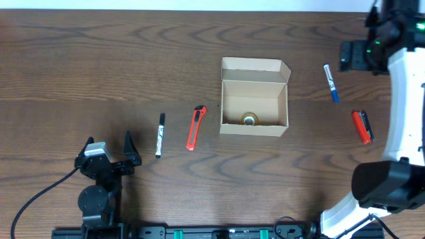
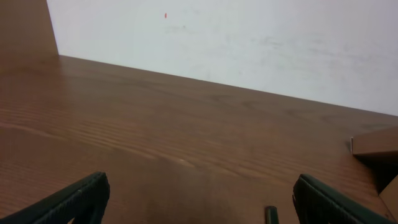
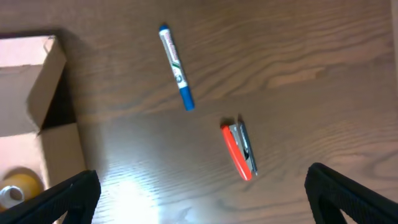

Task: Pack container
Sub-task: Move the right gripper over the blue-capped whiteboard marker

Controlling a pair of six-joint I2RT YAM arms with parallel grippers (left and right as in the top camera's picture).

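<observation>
The container, a tan cardboard box [image 1: 254, 133], stands open at the table's middle with its flap lid folded back. A yellowish tape roll [image 1: 250, 120] lies inside. The right wrist view shows the box [image 3: 37, 87] and the roll [image 3: 15, 186] at the left edge. A black marker [image 1: 159, 135] and a red utility knife [image 1: 195, 127] lie left of the box. A blue marker [image 1: 331, 83] [image 3: 175, 67] and a red and grey cutter [image 1: 362, 126] [image 3: 239, 150] lie right of it. My left gripper [image 1: 121, 154] [image 2: 199, 202] is open and empty near the front left. My right gripper [image 1: 372, 40] [image 3: 199, 199] is open and empty, high above the right-hand items.
In the left wrist view the black marker's tip [image 2: 271, 214] shows between the fingers and a corner of the box [image 2: 376, 143] at the right edge. A white wall lies beyond the table's far edge [image 2: 217, 87]. The right arm's base [image 1: 378, 186] stands at the front right.
</observation>
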